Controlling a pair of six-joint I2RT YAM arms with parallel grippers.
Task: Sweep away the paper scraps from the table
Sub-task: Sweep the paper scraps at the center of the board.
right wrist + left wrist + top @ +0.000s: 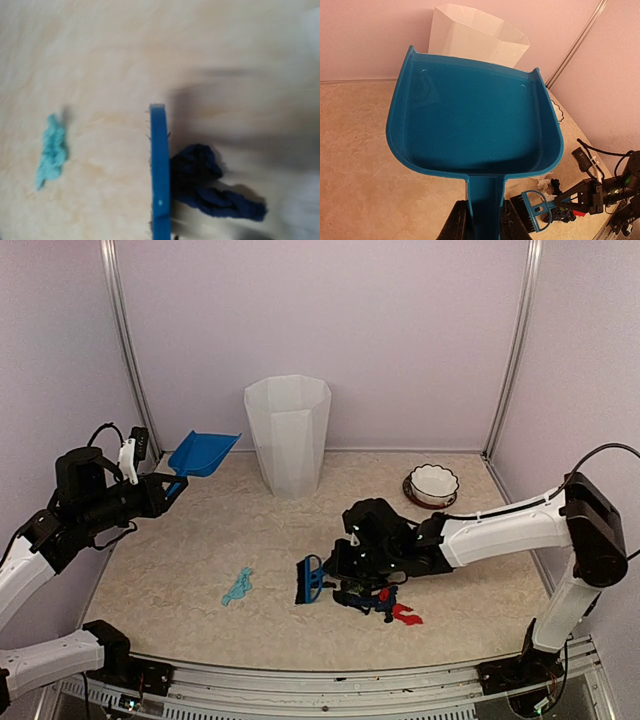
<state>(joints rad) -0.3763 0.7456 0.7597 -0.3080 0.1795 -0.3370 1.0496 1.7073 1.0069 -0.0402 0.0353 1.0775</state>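
Speckled tabletop (200, 560) is carrying the paper scraps (385, 602), heaped at four o'clock of the brush (309, 580). Right fingers (338, 562) are clamping the brush mid-sweep. Left fingers (456, 225) are gripping the raised dustpan (203, 453), likely needing lowering beside the heap.

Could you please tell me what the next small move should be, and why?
Probably lower the dustpan onto the table near the brush. The pan hangs empty in the air at the left, while the brush is down beside the dark and red scraps, with a teal scrap lying apart on its other side.
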